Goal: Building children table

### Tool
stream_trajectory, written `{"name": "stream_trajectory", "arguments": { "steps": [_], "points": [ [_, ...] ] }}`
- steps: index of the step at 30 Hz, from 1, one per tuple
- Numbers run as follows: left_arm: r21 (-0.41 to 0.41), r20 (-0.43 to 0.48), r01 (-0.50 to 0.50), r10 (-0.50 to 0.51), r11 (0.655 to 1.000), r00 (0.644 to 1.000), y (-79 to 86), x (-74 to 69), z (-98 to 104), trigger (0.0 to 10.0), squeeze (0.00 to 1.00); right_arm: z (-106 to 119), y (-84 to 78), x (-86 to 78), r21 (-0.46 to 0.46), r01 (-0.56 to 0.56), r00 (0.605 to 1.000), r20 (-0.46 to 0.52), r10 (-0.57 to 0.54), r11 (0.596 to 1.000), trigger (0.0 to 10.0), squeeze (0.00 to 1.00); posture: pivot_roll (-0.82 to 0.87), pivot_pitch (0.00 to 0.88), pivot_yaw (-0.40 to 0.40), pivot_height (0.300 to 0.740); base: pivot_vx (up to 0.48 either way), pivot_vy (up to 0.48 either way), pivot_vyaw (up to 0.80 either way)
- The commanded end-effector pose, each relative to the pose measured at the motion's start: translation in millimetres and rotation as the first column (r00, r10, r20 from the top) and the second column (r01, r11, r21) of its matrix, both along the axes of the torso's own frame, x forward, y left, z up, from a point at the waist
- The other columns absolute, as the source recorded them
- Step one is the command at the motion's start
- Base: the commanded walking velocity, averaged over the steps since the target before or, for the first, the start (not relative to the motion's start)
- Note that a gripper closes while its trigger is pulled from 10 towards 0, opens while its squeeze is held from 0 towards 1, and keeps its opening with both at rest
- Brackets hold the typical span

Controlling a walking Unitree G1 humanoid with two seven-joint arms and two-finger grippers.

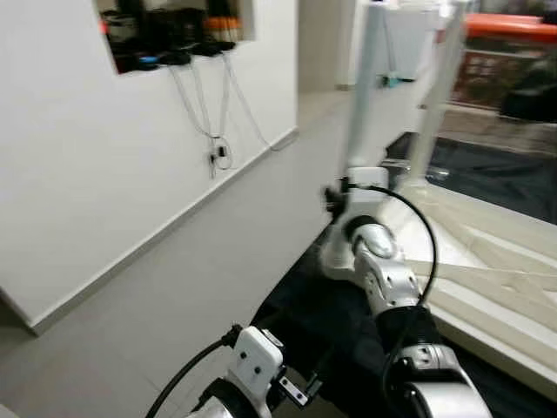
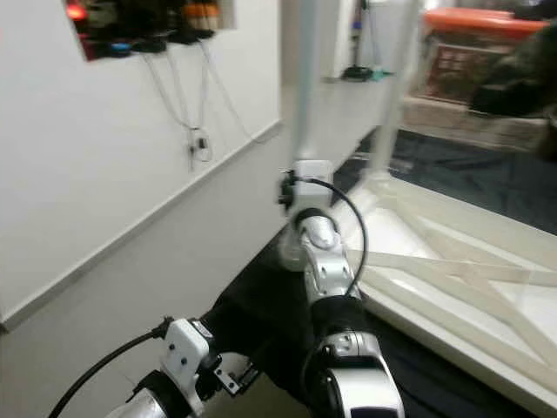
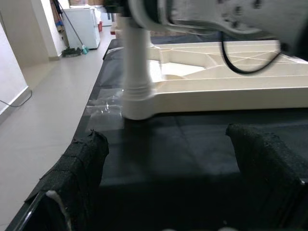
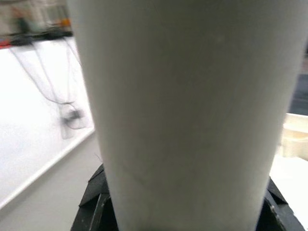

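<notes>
Table leg [image 1: 365, 87]: plain white, matte. Upturned tabletop [image 1: 487, 261]: cream, ribbed underside. Second leg [image 1: 439, 87]: same white. Floor mat [image 3: 192, 139]: black. Floor [image 1: 174, 287]: pale grey tile. Wall [image 1: 78, 157]: white, with grey skirting. Cables [image 1: 213, 104] on wall: grey. Right arm [image 1: 387, 270]: silver, black cable. Left tool [image 3: 173, 192] fingers [image 3: 79, 168]: black, rough-textured. Broom [image 3: 72, 29]: teal head. Background box [image 1: 509, 28]: orange-red.
</notes>
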State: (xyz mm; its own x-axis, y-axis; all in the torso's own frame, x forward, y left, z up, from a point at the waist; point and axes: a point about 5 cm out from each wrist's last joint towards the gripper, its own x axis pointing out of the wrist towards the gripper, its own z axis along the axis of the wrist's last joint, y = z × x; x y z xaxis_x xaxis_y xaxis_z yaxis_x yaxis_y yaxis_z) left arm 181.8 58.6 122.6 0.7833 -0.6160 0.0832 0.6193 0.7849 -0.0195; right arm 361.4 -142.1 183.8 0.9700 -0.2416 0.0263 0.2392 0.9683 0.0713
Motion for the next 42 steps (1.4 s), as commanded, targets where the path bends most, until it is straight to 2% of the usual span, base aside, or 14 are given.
{"name": "stream_trajectory", "arguments": {
  "steps": [1,7,8,9,10,15,16,22,24,31,35,38,39,42],
  "points": [
    [0.000,-0.005,0.006,-0.006,1.000,1.000,0.8,-0.2,-0.7,10.0,0.00,-21.3,-18.3,-11.7,0.108,0.168,0.983,-0.097,-0.158,0.980,0.0,0.00,-0.04,0.009,0.025,0.740,0.000,0.000,0.00],
    [0.002,-0.003,0.004,-0.004,1.000,1.000,1.3,0.1,-0.4,10.0,0.00,-25.6,3.0,-13.6,0.151,0.163,0.982,-0.116,-0.146,0.975,0.0,0.00,-0.04,0.009,0.025,0.740,0.000,0.000,0.00],
    [0.002,-0.003,0.003,-0.003,1.000,1.000,1.5,0.4,-0.5,10.0,0.00,-23.8,9.8,-12.6,0.144,0.106,0.991,-0.091,-0.094,0.984,10.0,0.00,-0.04,0.008,0.025,0.740,0.000,0.000,0.00],
    [0.002,-0.003,0.003,-0.003,1.000,1.000,1.6,0.6,-0.5,10.0,0.00,-21.9,14.9,-13.0,0.133,0.075,0.995,-0.078,-0.065,0.988,10.0,0.00,-0.04,0.008,0.025,0.740,0.000,0.000,0.00],
    [0.002,-0.003,0.002,-0.002,1.000,1.000,1.7,0.7,-0.5,10.0,0.00,-16.2,23.0,-12.1,0.116,-0.017,1.000,-0.019,0.020,0.993,10.0,1.00,-0.04,0.008,0.025,0.740,0.000,0.000,0.00],
    [0.000,-0.003,0.000,0.000,1.000,1.000,1.4,1.2,-0.5,10.0,0.00,-2.6,32.4,-9.7,0.099,-0.156,0.986,0.079,0.148,0.983,10.0,0.85,-0.04,0.009,0.023,0.740,0.000,0.000,0.00],
    [-0.002,-0.001,-0.001,0.001,1.000,1.000,0.8,2.0,-0.1,10.0,0.00,7.5,40.8,-1.3,0.123,-0.403,0.911,0.147,0.385,0.907,10.0,0.00,-0.05,0.009,0.023,0.740,0.000,0.000,0.00],
    [-0.005,0.000,-0.002,0.002,1.000,1.000,0.5,2.7,0.0,10.0,0.00,9.3,48.4,2.0,0.082,-0.787,0.617,0.115,0.778,0.612,10.0,0.00,-0.05,0.009,0.024,0.740,0.000,0.000,0.00],
    [-0.001,0.011,-0.012,0.012,1.000,1.000,1.0,3.6,0.7,10.0,0.00,7.2,44.9,0.7,0.064,-0.928,0.369,0.036,0.929,0.366,10.0,0.00,-0.05,0.009,0.024,0.740,0.000,0.000,0.00],
    [0.042,0.136,-0.128,0.121,0.991,0.983,9.3,6.9,10.7,10.0,0.00,-4.4,45.8,6.8,0.031,-0.974,0.217,-0.146,0.965,0.223,10.0,0.00,-0.05,0.004,0.020,0.740,0.000,0.000,0.00],
    [0.047,0.192,-0.222,0.210,0.974,0.959,15.0,8.2,16.9,10.0,0.00,-9.3,46.9,14.2,-0.003,-0.963,0.264,-0.218,0.940,0.270,10.0,0.00,-0.03,0.005,0.006,0.740,0.000,0.000,0.00],
    [0.027,0.192,-0.279,0.269,0.960,0.944,21.8,9.3,17.7,10.0,0.00,-6.5,46.3,23.7,-0.034,-0.916,0.397,-0.217,0.892,0.399,10.0,0.00,-0.03,0.006,0.007,0.740,0.000,0.000,0.00],
    [0.020,0.184,-0.296,0.287,0.955,0.940,24.0,9.6,17.0,10.0,0.00,-3.0,44.8,27.3,-0.036,-0.884,0.464,-0.180,0.867,0.466,0.0,0.00,-0.03,0.006,0.007,0.740,0.000,0.000,0.00],
    [0.020,0.182,-0.295,0.286,0.955,0.941,23.7,9.4,16.6,10.0,0.00,-1.5,43.7,28.0,-0.032,-0.868,0.493,-0.156,0.856,0.495,0.0,0.00,-0.03,0.006,0.007,0.740,0.000,0.000,0.00]
  ]
}}
